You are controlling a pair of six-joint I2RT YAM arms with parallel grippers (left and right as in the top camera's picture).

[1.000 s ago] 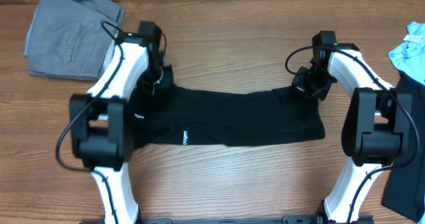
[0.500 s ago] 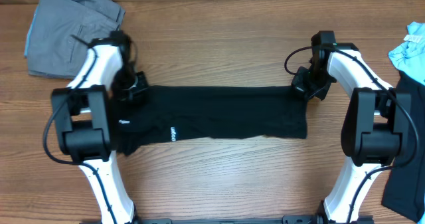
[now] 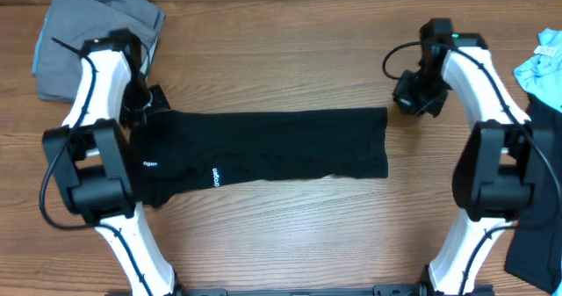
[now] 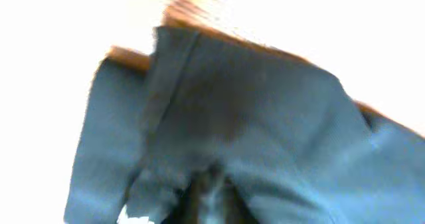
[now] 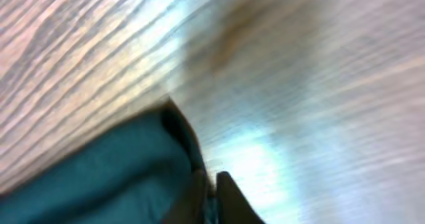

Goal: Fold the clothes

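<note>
The black shirt (image 3: 263,151) lies in a long folded band across the middle of the wooden table (image 3: 290,59), with small white logo prints near its left end. My left gripper (image 3: 142,103) sits on the band's far left corner. In the blurred left wrist view its fingers (image 4: 214,197) stand close together with shirt fabric (image 4: 252,117) between them. My right gripper (image 3: 411,98) hangs just beyond the band's far right corner, apart from it. In the right wrist view it (image 5: 211,194) shows a narrow slit between the fingers, with the shirt's corner (image 5: 99,171) beside the left finger.
A grey garment (image 3: 92,41) lies at the far left corner of the table. A light blue garment (image 3: 540,68) and a dark one (image 3: 536,234) lie along the right edge, behind my right arm.
The left gripper has moved further left, dragging the shirt that way and stretching it flat. The right gripper has risen away from the shirt's right corner, which slid left from under it.
</note>
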